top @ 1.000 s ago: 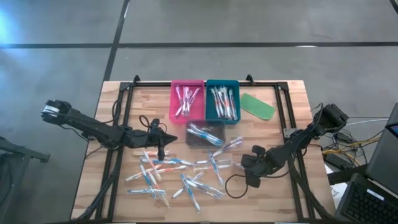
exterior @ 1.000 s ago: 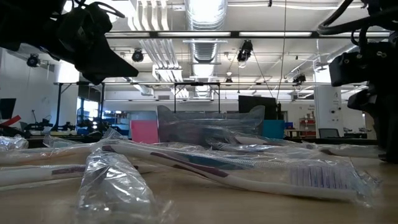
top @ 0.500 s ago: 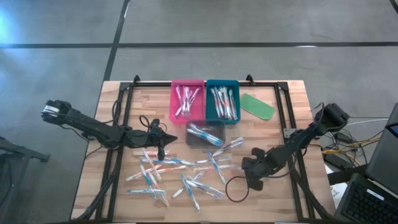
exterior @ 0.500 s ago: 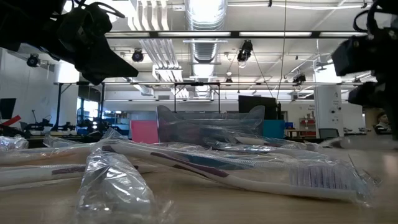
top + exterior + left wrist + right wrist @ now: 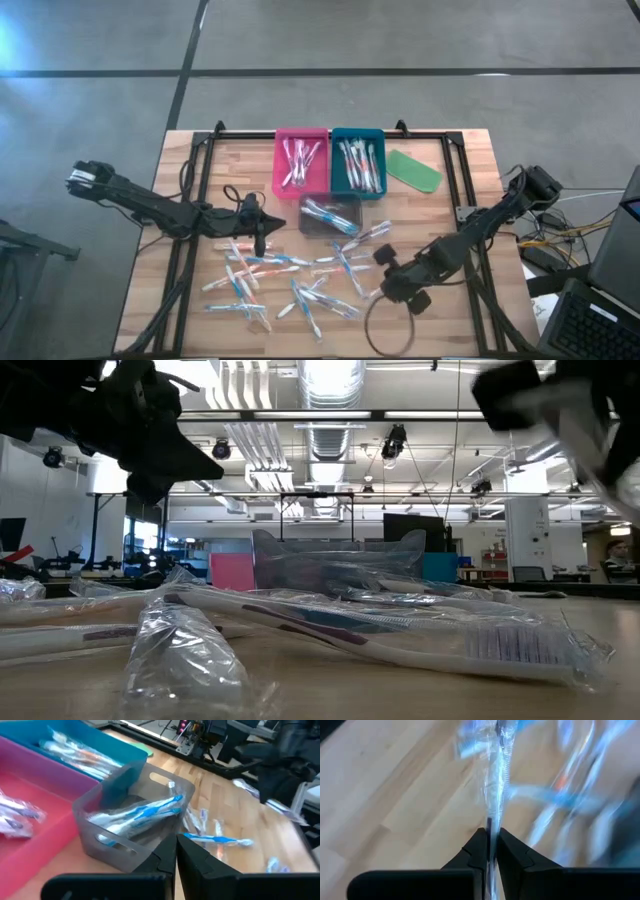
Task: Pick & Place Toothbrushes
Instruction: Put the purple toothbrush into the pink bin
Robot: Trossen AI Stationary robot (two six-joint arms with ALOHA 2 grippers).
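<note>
High view: the toothbrushes [image 5: 290, 280] are lying scattered across the near middle of the wooden table [image 5: 470, 170], slim whitish sticks in clear wrappers with blue, orange or pink accents. More of them are already sitting in the pink tray [image 5: 301, 161], the teal tray [image 5: 358, 160] and the grey tray [image 5: 331, 214] just near of those two. A flat green piece [image 5: 414, 169] is lying to the right of the teal tray.

My right gripper [image 5: 490, 851] is moving at the right edge of the scattered pile, its fingers pinched narrow on the clear wrapper of one toothbrush [image 5: 496, 770], which is trailing out ahead of them. I judge the step to be the lift-out: I am rising fast, moving sideways and turning as I go, though the hold seems to be on thin film only and could slip, and neighbouring wrappers may be dragging along.

My left gripper [image 5: 176, 854] is waiting at the left of the grey tray, fingers pressed together on nothing, pointing at the blue-accented brushes inside it.
</note>
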